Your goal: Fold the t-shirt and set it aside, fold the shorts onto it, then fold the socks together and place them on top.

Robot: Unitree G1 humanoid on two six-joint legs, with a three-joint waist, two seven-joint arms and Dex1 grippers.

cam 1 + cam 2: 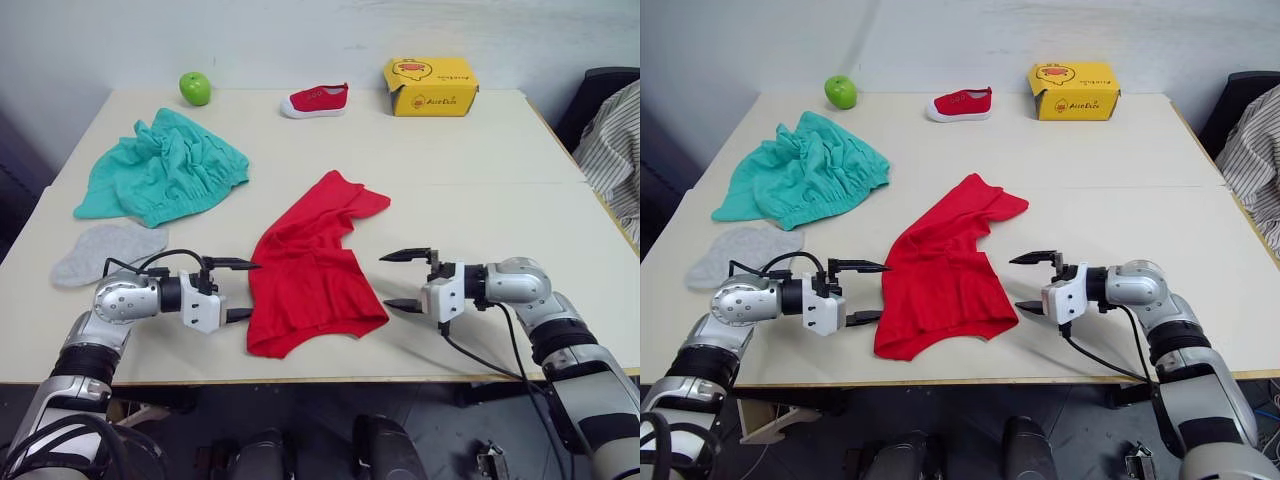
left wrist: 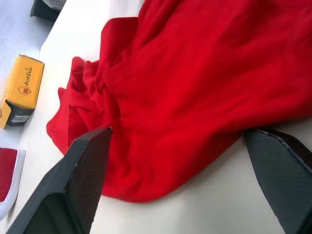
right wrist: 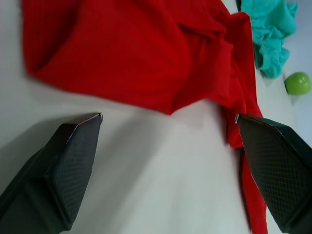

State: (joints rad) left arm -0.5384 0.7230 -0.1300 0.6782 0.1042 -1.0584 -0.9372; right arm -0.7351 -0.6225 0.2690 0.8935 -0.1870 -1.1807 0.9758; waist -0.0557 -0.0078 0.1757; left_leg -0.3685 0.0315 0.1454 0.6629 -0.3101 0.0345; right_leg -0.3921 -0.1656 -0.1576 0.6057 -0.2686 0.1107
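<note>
Red t-shirt lies crumpled between both grippers.
Head views add shorts and socks; left gripper and right gripper gape wide, holding nothing.

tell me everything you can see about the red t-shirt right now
The t-shirt is a bright red, soft-looking cloth garment, the largest on the table. It lies crumpled and bunched, not spread flat, stretching from a narrower far end to a wider near end by the table's front edge. Deep wrinkles gather toward the far end. The left gripper and the right gripper flank it on either side, jaws open, neither gripping it. It rests on the table alone, apart from the shorts.
</note>
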